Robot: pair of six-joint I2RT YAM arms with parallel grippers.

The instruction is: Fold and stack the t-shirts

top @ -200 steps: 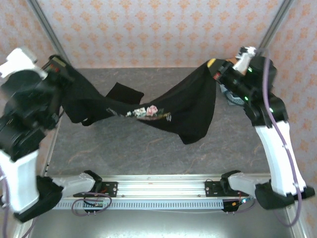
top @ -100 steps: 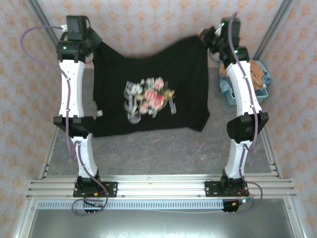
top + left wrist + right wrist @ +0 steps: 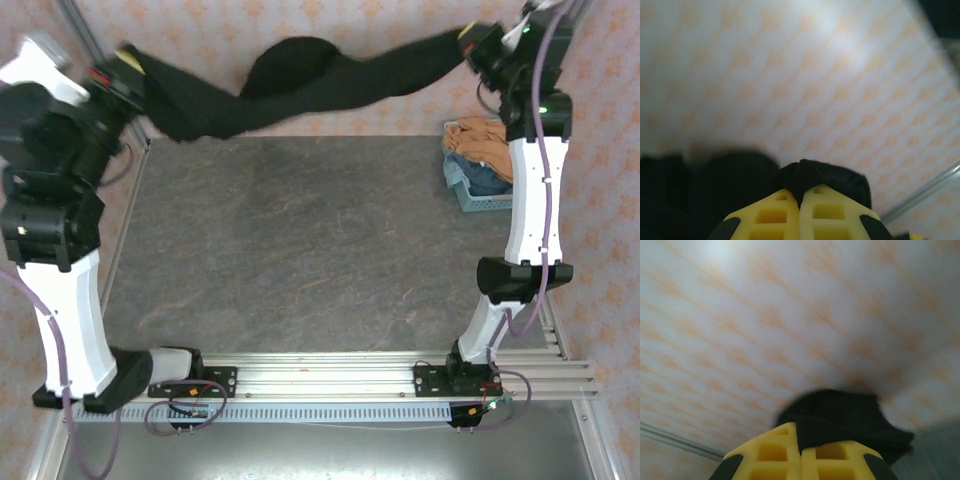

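You are gripping the tee (image 3: 290, 72) with both claws: the left claw (image 3: 799, 196) and right claw (image 3: 800, 436) are each clenched on a pinch of black cloth. The tee is hanging bunched in the air between them, above the table's (image 3: 300, 230) far edge. Hold both pinches firm, draw the edge taut and level, then lower it flat, clear of the basket (image 3: 482, 198).

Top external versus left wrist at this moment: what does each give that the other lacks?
Top external: the black t-shirt strung in the air between both arms, the right gripper holding its far end, the table and the blue basket of clothes. Left wrist: close up, the left gripper with its yellow fingers pinched shut on a bunched fold, against wallpaper. Both: black fabric in the left gripper.
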